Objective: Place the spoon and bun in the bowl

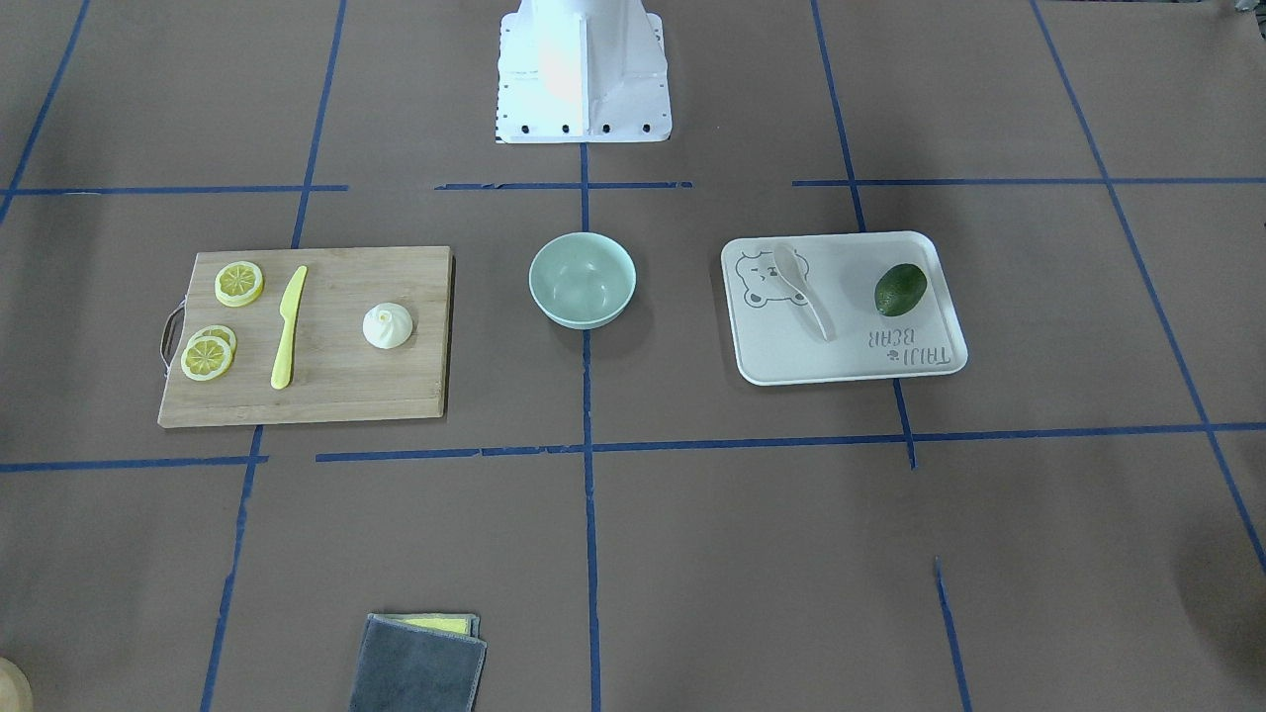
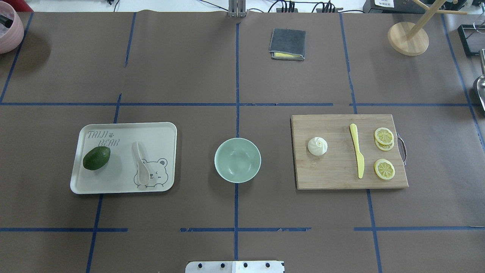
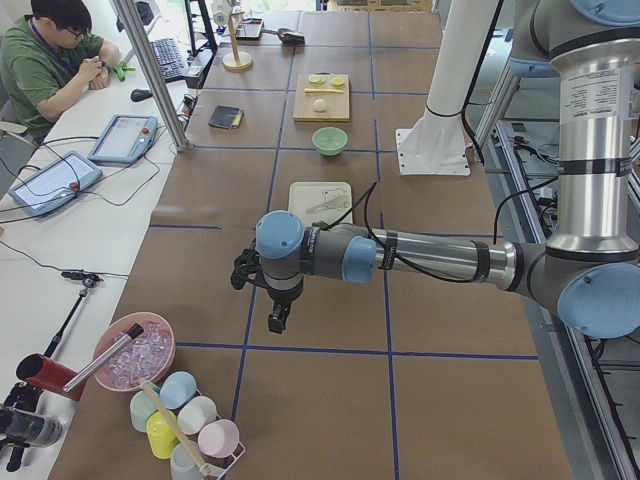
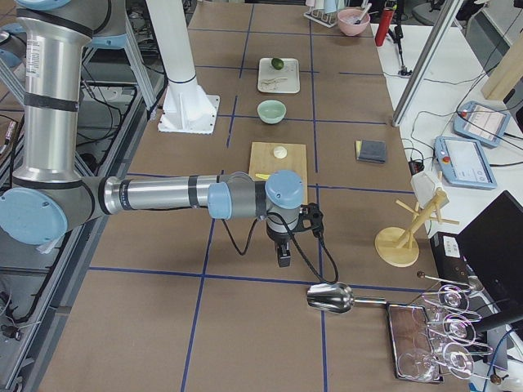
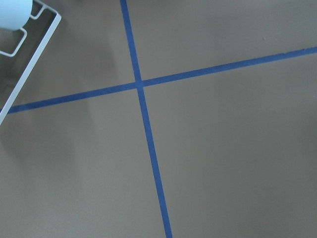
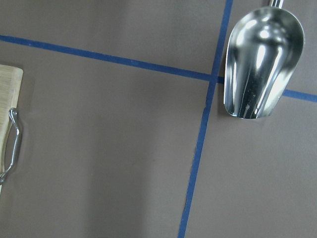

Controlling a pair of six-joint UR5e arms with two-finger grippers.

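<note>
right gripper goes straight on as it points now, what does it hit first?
Likely bare table, near a blue tape line. The right gripper points down between the cutting board and the metal scoop.

Plain pale mint-green round bowl; swirled cream-white steamed bun; off-white, beige-tinted soup spoon; white rectangular tray printed with grey bear outline.
</note>
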